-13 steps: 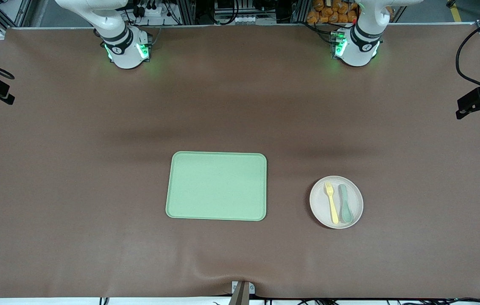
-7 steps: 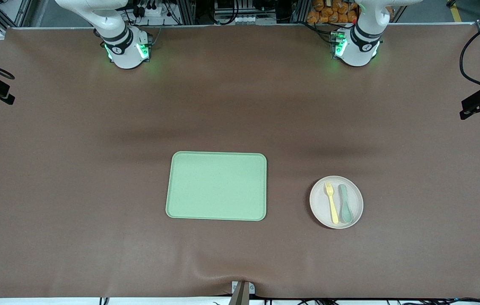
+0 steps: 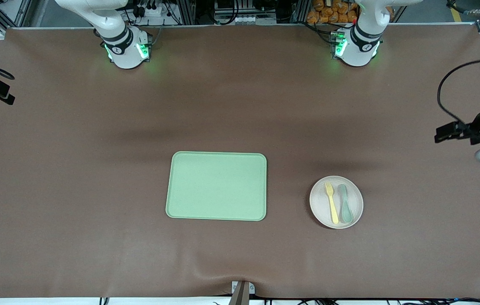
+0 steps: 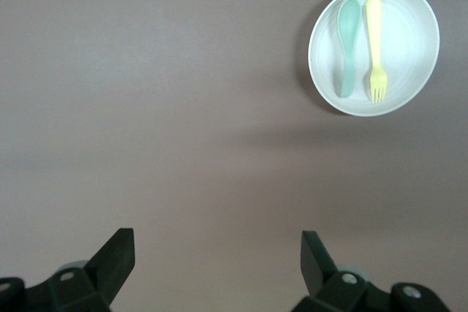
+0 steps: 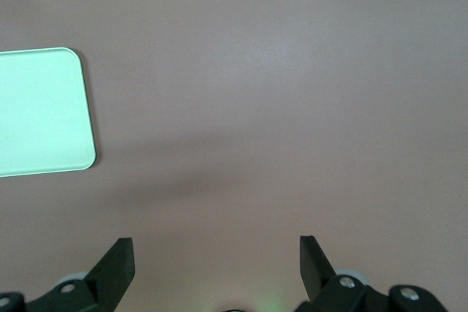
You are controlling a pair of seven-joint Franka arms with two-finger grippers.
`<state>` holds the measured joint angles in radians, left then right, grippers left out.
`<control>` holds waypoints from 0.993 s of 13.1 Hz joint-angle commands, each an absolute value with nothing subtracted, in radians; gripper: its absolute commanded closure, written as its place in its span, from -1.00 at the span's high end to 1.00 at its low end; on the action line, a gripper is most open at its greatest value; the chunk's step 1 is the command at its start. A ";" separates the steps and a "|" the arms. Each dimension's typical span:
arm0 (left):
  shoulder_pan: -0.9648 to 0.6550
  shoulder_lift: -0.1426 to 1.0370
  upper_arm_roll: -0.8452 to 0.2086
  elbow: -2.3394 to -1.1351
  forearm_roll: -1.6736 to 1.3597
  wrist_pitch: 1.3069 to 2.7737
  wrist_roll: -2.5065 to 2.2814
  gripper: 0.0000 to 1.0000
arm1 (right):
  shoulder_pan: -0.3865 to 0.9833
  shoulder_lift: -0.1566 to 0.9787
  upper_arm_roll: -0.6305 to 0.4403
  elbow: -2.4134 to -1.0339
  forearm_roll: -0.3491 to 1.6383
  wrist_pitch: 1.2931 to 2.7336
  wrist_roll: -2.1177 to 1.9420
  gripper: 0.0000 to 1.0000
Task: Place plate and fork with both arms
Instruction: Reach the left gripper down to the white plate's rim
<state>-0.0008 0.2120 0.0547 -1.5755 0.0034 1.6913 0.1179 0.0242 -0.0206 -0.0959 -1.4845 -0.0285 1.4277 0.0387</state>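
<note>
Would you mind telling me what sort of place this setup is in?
Probably a robotics lab: two arm bases bolted to a brown-covered table, aluminium framing with cables, and a plastic tray.

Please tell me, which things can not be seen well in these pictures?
- Left pincer: wrist view cuts off its base; front view shows only the arm's end at the picture edge.
- Right pincer: front view shows only part of it.
- Tray: right wrist view's edge cuts it.
- Fork tines: too small to count.
</note>
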 commanded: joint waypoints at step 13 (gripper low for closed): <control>-0.092 0.638 0.057 -1.488 -0.002 2.135 -0.034 1.00 | 0.017 -0.031 -0.094 -1.491 -0.026 1.424 0.034 1.00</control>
